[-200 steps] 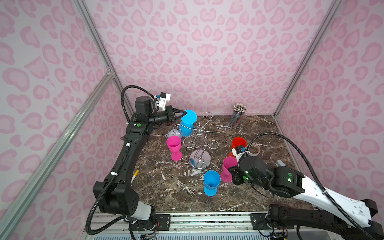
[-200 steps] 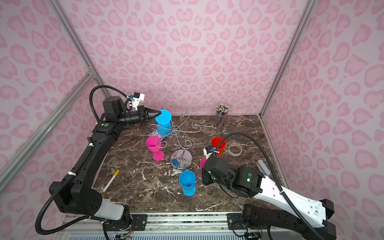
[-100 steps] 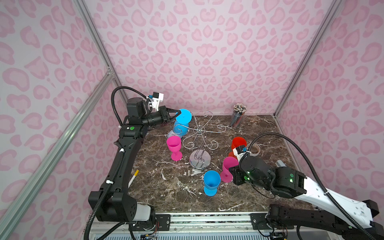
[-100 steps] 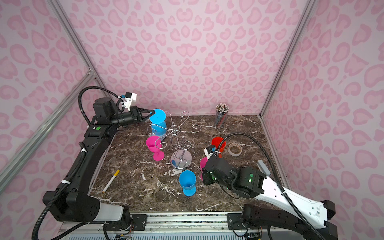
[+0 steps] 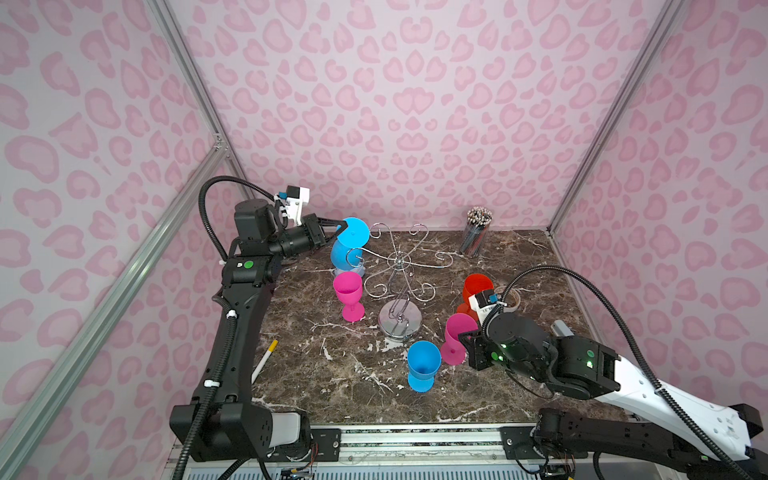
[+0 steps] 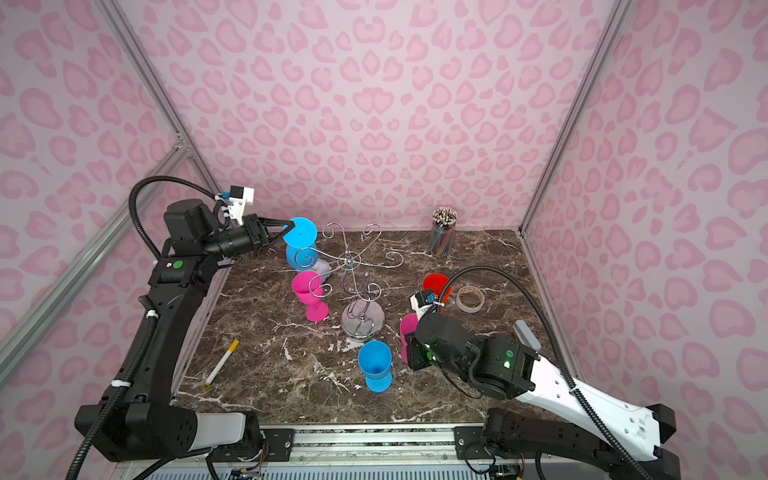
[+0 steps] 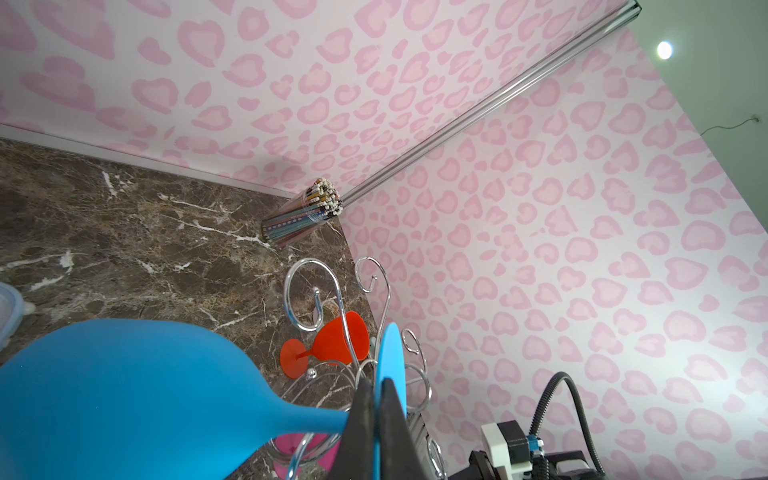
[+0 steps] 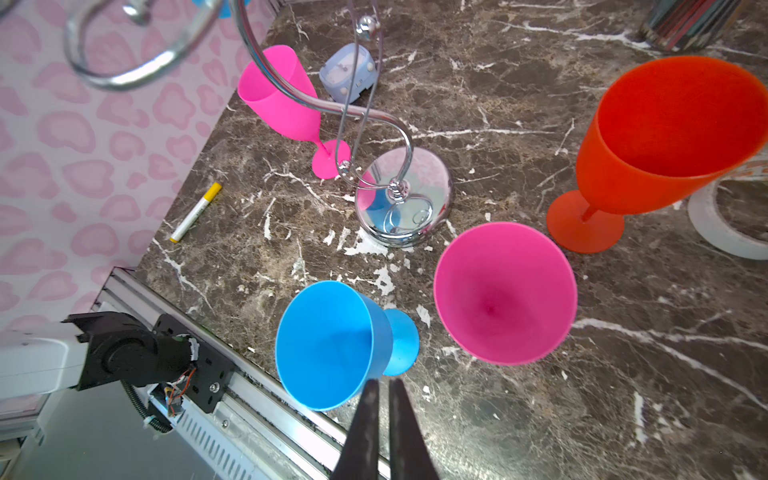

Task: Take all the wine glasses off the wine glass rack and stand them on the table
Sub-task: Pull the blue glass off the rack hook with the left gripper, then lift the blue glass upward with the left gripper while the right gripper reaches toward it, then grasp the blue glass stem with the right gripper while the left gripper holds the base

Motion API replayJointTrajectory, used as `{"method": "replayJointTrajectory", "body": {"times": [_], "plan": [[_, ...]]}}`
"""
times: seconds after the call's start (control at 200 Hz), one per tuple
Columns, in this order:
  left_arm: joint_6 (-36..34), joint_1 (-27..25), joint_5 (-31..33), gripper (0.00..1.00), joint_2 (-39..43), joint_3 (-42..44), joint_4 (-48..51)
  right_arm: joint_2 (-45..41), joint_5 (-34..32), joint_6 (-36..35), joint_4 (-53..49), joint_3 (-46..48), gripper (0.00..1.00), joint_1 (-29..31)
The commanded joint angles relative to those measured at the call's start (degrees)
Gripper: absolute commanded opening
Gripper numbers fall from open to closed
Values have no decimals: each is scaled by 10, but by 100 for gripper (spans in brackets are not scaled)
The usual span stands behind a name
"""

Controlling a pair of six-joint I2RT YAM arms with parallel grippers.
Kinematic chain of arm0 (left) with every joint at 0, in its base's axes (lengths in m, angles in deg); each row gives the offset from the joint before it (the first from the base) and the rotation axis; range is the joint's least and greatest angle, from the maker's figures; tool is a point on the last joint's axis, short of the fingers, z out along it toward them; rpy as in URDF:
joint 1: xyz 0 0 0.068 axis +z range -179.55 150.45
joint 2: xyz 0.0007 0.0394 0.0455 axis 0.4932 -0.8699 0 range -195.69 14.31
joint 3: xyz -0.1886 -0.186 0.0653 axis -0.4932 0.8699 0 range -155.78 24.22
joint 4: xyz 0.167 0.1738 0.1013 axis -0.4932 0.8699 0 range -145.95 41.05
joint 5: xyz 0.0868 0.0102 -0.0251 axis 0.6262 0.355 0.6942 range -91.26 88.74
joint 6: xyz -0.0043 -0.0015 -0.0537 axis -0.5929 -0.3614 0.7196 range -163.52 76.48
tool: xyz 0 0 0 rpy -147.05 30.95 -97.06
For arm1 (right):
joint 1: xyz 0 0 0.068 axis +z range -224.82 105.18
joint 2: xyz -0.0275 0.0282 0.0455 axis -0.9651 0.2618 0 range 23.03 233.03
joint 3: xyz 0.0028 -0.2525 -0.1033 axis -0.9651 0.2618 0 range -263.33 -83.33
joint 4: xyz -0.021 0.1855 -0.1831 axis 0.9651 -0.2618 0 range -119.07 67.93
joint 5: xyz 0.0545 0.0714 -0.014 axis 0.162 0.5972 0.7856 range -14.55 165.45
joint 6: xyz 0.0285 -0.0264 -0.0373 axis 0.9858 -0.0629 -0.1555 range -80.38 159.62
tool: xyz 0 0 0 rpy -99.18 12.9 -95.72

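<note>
Since a second ago my left arm (image 5: 237, 332) has drawn back toward the left wall, taking the blue wine glass (image 5: 344, 254) outward from the hub of the wine glass rack (image 5: 409, 324). My right arm (image 5: 582, 365) has stayed put.

On the marble table (image 5: 316, 374) the rack stands near the middle on its mirror base, with its scroll arms spread above. The left gripper (image 7: 377, 386) is clamped on the round foot of the blue wine glass. The glass hangs inverted and tilted, foot up and bowl below, at the rack's left rear edge. In both top views one scroll end crosses the bowl, and I cannot tell whether they touch.

The right gripper (image 8: 384, 386) is closed on nothing. It hovers low at the front right, to the right of the front blue glass (image 5: 423, 363) and beside the front pink glass (image 5: 457, 332). The red glass (image 5: 477, 289) stands behind that pink one, and the rear pink glass (image 5: 348, 293) stands upright just left of the rack's base.

A clear cup of pencils (image 5: 476, 235) sits at the back wall, a tape roll (image 6: 469, 299) lies right of the red glass, and a yellow-capped marker (image 5: 264, 360) lies near the left edge.
</note>
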Motion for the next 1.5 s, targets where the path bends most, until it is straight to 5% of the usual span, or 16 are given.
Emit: {"method": "replayJointTrajectory", "body": {"times": [0.0,0.285,0.615,0.83,1.045,1.495], "plan": [[-9,10,4,4,20,-10,-11,-10,31,-20,41,-10,9,-19],[-89,17,33,4,88,-28,-20,-15,171,-75,127,-81,5,-139],[-99,1,9,4,130,-31,-96,124,358,-119,176,-261,10,-212],[-195,-97,41,4,130,-72,-84,203,446,-113,196,-370,18,-243],[-302,-214,104,4,129,-78,-79,216,511,-66,235,-380,23,-283],[-675,-460,312,4,112,-49,-5,190,583,7,286,-326,31,-319]]}}
